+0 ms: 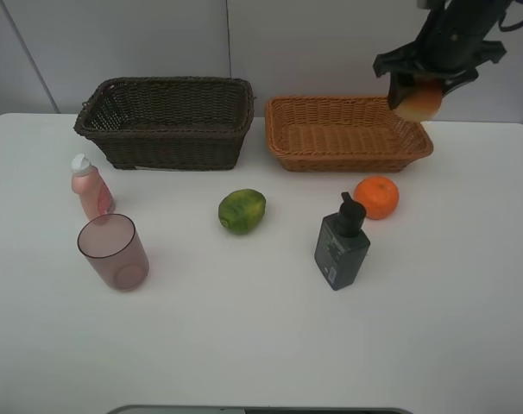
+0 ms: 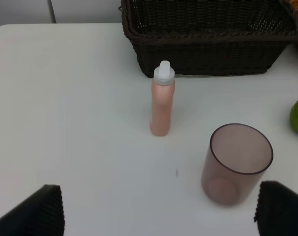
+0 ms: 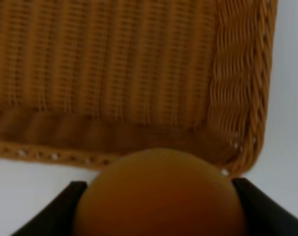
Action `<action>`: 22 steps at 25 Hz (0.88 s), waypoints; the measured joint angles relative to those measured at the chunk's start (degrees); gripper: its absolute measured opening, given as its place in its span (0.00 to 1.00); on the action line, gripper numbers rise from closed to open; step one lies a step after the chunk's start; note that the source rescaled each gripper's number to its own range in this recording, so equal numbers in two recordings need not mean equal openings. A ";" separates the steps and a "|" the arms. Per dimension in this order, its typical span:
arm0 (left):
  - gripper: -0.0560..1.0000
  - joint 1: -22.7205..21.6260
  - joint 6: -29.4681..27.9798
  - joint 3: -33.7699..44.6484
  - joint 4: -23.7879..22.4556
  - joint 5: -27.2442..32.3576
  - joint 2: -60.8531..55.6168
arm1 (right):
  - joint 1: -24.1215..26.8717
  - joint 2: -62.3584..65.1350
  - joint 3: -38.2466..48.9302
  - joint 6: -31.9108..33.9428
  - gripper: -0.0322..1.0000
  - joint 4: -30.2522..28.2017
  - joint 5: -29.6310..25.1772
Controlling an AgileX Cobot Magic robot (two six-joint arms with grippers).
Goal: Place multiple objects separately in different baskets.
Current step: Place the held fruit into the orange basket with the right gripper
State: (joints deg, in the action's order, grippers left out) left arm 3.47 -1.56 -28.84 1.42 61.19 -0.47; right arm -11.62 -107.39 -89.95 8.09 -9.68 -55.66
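The white desk [image 1: 261,345] carries everything. Along its far edge stand the two baskets side by side: the deep dark basket [image 1: 171,147] left of the middle and the shallow tan basket [image 1: 348,159] right of it. Both look empty.

The right gripper [image 1: 425,86] hangs above the tan basket's end towards the desk's far right corner, jaws clamped on the peach [image 1: 419,102]. In the wrist view the peach [image 3: 161,196] sits over the basket's rim corner rather than over its woven floor [image 3: 114,64].

The left gripper [image 2: 163,206] waits over the desk's left side with its jaws spread wide and nothing between them.

Towards the left edge the cup [image 1: 115,252] stands upright, with the pink bottle [image 1: 91,188] just beyond it and apart from it. The pump bottle [image 1: 341,246] stands right of the desk's middle. The orange [image 1: 376,197] lies just beyond it, and the green fruit [image 1: 242,210] lies near the centre.

The step in hand looks like dropping the peach into the tan basket. To do it well:
- **Position:** carry the peach inward from the rim, towards the basket's middle, so it cannot catch the weave or tip out over the low wall.
- **Release:** lower it close to the floor before opening, since a round fruit let go from this height would likely bounce or roll.
- **Exit:** lift straight up afterwards, clear of the rim.
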 joint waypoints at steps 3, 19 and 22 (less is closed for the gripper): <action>1.00 0.00 0.00 0.00 0.00 0.00 0.00 | 0.00 -5.93 -5.53 0.00 0.38 0.06 1.54; 1.00 0.00 0.00 0.00 0.00 0.00 0.00 | 0.00 -22.88 -17.49 0.01 0.46 0.18 8.86; 1.00 0.00 0.00 0.00 0.00 0.00 0.00 | 0.00 -22.93 -17.49 0.01 0.80 0.33 9.13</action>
State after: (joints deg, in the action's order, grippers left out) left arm 3.47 -1.56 -28.84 1.42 61.19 -0.47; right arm -11.62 -130.32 -107.45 8.11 -9.34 -46.53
